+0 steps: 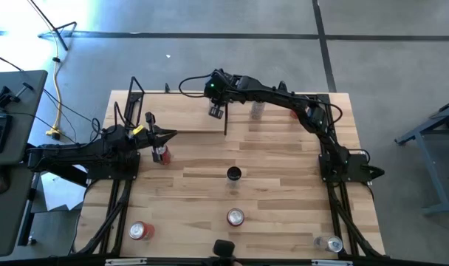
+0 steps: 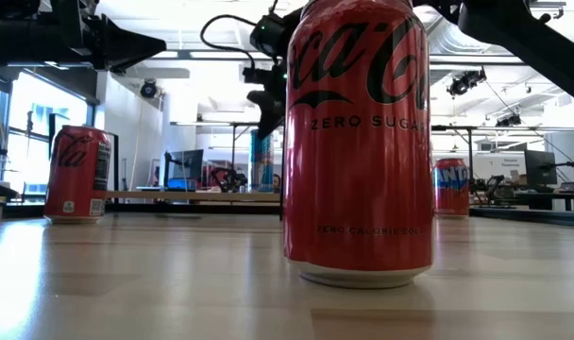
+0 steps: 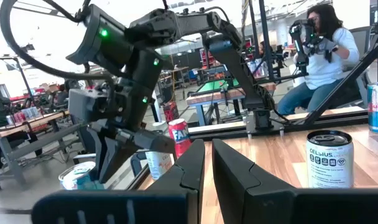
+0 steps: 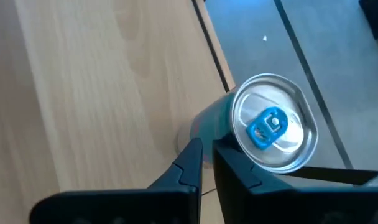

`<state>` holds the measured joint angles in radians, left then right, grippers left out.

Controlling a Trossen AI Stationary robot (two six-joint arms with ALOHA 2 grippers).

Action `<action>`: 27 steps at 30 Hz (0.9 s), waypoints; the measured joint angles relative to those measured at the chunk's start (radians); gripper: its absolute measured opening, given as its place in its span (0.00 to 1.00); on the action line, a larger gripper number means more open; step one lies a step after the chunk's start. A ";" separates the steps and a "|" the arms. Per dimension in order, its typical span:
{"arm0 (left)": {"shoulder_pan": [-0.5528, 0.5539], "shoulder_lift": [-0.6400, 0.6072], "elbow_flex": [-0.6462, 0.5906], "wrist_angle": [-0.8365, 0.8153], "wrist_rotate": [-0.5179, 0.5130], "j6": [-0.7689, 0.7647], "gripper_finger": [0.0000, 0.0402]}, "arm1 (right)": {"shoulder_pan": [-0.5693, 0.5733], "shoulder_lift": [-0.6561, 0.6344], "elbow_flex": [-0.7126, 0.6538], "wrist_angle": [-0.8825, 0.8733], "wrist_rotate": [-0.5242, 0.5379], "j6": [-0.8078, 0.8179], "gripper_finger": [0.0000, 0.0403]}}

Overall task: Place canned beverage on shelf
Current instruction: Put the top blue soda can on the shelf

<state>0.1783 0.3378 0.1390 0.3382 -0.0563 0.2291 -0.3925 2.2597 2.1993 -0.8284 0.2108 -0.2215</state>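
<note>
The shelf (image 1: 182, 111), a small pale-wood board with black rod frames at its ends, stands at the table's far left. A teal can with a silver top and blue tab (image 4: 270, 127) stands upright on the board near its far edge, and shows in the low view (image 2: 263, 161) too. My right gripper (image 4: 207, 163) hovers above and beside this can with its fingers shut and empty; in the high view it (image 1: 216, 111) covers the can. My left gripper (image 1: 168, 135) is shut and empty at the shelf's near edge, beside a red can (image 1: 160, 154) that stands on the table.
More cans stand on the table: a white one with a black top (image 1: 233, 174) at the middle, a red Coca-Cola Zero (image 1: 235, 216) near the front, a red one (image 1: 139, 230) front left, a silver one (image 1: 329, 242) front right, and a pale one (image 1: 257, 109) at the back. A person (image 3: 319, 50) sits beyond the table.
</note>
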 joint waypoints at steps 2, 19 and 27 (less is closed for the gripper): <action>0.000 0.000 0.000 0.000 0.000 0.000 0.05 | 0.000 0.000 -0.017 0.046 -0.002 0.003 0.03; 0.000 0.000 0.000 -0.001 0.000 0.000 0.05 | 0.004 -0.004 0.157 -0.085 0.029 -0.023 0.00; 0.000 0.000 0.000 -0.004 0.000 0.000 0.05 | -0.055 -0.027 0.133 -0.162 -0.018 -0.012 0.00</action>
<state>0.1780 0.3377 0.1390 0.3339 -0.0563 0.2291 -0.4477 2.2327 2.3319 -0.9908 0.1924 -0.2332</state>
